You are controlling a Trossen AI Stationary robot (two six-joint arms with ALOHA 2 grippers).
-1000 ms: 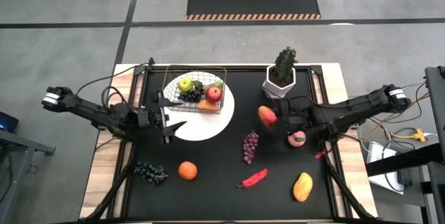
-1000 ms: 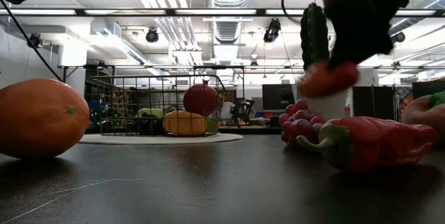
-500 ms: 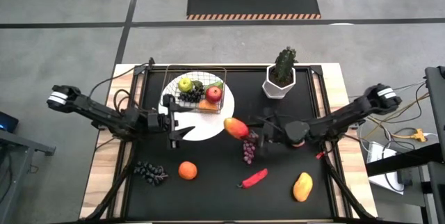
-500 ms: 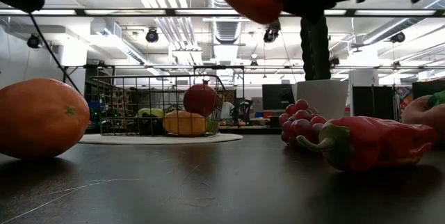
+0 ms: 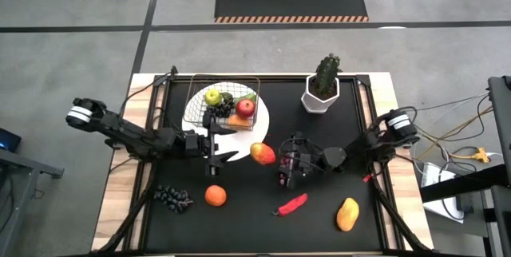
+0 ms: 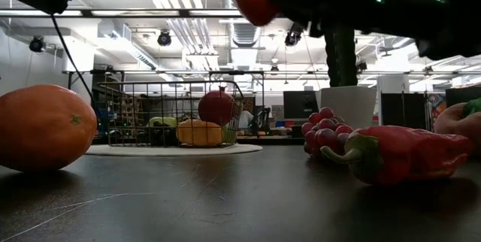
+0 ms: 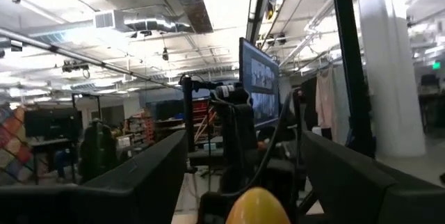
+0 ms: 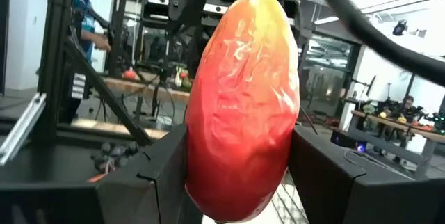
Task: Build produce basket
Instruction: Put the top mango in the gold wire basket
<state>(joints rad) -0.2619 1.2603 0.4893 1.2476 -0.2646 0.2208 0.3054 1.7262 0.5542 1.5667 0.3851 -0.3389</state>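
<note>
place: lab/workshop — exposed ceiling ducts (image 6: 184, 28) | monitors (image 7: 259, 85) | equipment racks (image 8: 149, 15)

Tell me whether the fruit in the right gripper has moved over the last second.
Yes. The red-yellow fruit was beside the plant pot; it has travelled left to the plate, held by the right gripper.

Wire basket (image 5: 223, 102) on plate, partly filled with fruit. Red-yellow mango (image 5: 263, 153) gripped in right gripper (image 5: 275, 155), lifted, just beside basket.

Black table (image 5: 239, 225) – white plate (image 5: 239, 147), plant pot (image 5: 321, 97), orange (image 5: 215, 196), chili (image 5: 291, 204), mango (image 5: 347, 214).
</note>
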